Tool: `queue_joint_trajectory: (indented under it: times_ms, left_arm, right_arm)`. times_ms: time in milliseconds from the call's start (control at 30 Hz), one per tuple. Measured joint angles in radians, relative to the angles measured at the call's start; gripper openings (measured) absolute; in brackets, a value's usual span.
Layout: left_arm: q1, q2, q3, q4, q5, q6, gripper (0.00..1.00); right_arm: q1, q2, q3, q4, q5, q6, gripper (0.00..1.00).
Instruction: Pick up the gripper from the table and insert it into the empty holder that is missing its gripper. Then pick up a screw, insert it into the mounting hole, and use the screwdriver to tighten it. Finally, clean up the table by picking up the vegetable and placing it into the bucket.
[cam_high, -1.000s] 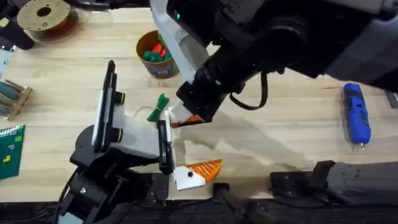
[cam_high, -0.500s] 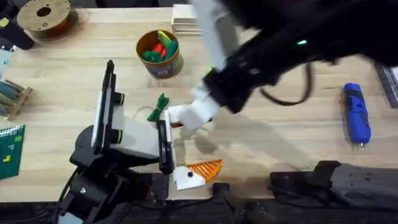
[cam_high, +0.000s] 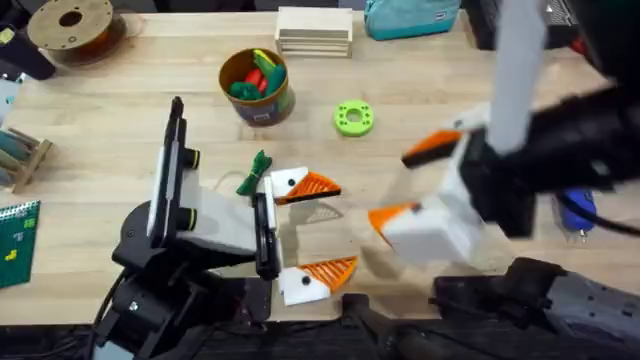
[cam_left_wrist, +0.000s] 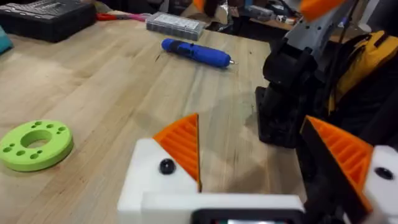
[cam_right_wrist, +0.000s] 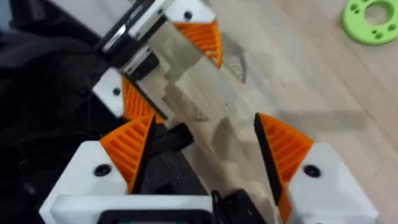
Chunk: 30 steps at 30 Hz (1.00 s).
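The orange gripper (cam_high: 314, 186) sits on the white holder (cam_high: 285, 182), the far finger of my left gripper (cam_high: 325, 227), which is open and lies low over the table. In the left wrist view the orange gripper (cam_left_wrist: 181, 144) stands on the holder (cam_left_wrist: 146, 183) above a dark hole. My right gripper (cam_high: 392, 187) hangs open and empty to the right of it, its orange pads (cam_right_wrist: 127, 146) spread wide. The blue screwdriver (cam_high: 578, 208) lies at the right, partly under my right arm. The dark-green vegetable (cam_high: 256, 172) lies by the holder. Behind it stands the bucket (cam_high: 262, 108).
A lime-green ring (cam_high: 353, 118) lies right of the bucket, which holds several toy vegetables. A brown spool (cam_high: 70, 25) sits at the back left, wooden blocks (cam_high: 313, 30) and a teal pouch (cam_high: 410, 16) at the back. A grey parts box (cam_left_wrist: 176, 25) lies beyond the screwdriver (cam_left_wrist: 196, 53).
My right gripper let go of the orange gripper at the holder, opened, and drew back to the right and up. The orange gripper stays on the holder. The left arm has not moved.
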Motion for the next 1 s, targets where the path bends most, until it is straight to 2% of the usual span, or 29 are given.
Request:
queue_joint_trajectory:
  times_ms: [33, 100, 133, 267, 300, 333, 667, 800, 900, 1000]
  left_arm:
    - [0.0, 0.0, 0.0, 0.0, 0.0, 0.0, 0.986]
    - [0.0, 0.0, 0.0, 0.0, 0.0, 0.001, 0.895]
    - [0.0, 0.0, 0.0, 0.0, 0.0, -0.001, 0.794]
    - [0.0, 0.0, 0.0, 0.0, -0.002, 0.001, 0.175]
    - [0.0, 0.0, 0.0, 0.001, -0.003, 0.004, 0.049]
    - [0.0, 0.0, 0.0, 0.001, -0.003, 0.005, 0.016]
    - [0.0, 0.0, 0.0, 0.001, -0.003, 0.006, 0.013]
    - [0.0, 0.0, 0.0, 0.001, -0.003, 0.006, 0.013]
    - [0.0, 0.0, 0.0, 0.001, -0.003, 0.006, 0.013]
    - [0.0, 0.0, 0.0, 0.001, -0.003, 0.006, 0.013]
  right_arm:
    - [0.0, -0.023, -0.019, -0.002, -0.012, -0.001, 0.935]
    - [0.0, -0.066, -0.051, -0.003, -0.035, -0.004, 0.935]
    - [0.0, -0.085, -0.064, -0.003, -0.044, -0.004, 0.936]
    - [0.0, -0.136, -0.081, -0.008, -0.063, -0.003, 0.935]
    - [0.0, -0.145, -0.081, -0.008, -0.066, -0.003, 0.935]
    - [0.0, -0.15, -0.081, -0.011, -0.069, -0.003, 0.935]
    - [0.0, -0.153, -0.083, -0.045, -0.071, -0.003, 0.935]
    - [-0.008, -0.143, -0.083, -0.057, -0.025, 0.013, 0.937]
    - [-0.078, -0.099, -0.083, -0.081, 0.045, 0.038, 0.938]
    - [-0.208, -0.024, -0.083, -0.081, 0.103, 0.05, 0.939]
